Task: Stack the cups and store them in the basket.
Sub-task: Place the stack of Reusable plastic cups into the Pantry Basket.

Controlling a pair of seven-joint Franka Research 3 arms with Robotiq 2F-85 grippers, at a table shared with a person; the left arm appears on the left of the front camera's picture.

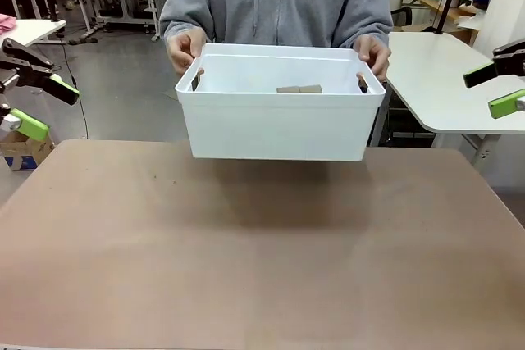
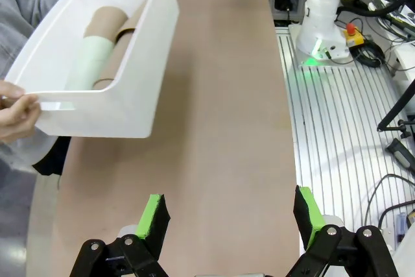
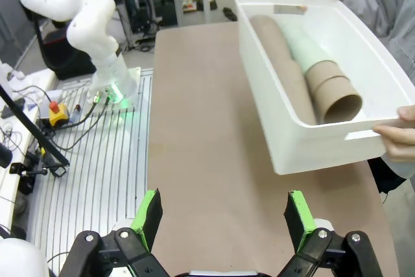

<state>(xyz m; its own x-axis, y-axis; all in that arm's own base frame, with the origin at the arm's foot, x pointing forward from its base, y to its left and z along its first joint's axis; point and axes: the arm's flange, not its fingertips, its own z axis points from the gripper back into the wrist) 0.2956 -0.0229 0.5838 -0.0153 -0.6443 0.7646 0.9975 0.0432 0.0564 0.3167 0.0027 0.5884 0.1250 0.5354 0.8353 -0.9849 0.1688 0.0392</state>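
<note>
Two person's hands grip basket point(image 1: 279, 125) at short sides: one hand point(image 1: 185, 48) at picture left, other hand point(image 1: 374, 55) at picture right. Basket held clear above tabletop point(image 1: 262, 260), roughly level, shadow beneath. Stacked cups point(image 3: 305, 69) lie on side inside basket: tan-brown with pale mint green one point(image 2: 91, 63) among them. Left claw point(image 1: 37, 104) off tabletop's left edge, fingers spread wide, empty. Right claw point(image 1: 496, 88) off right edge, likewise spread wide, empty. Both well apart from basket.

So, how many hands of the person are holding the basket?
2: one hand grips the basket at one short side, the other hand at the opposite short side.
</note>
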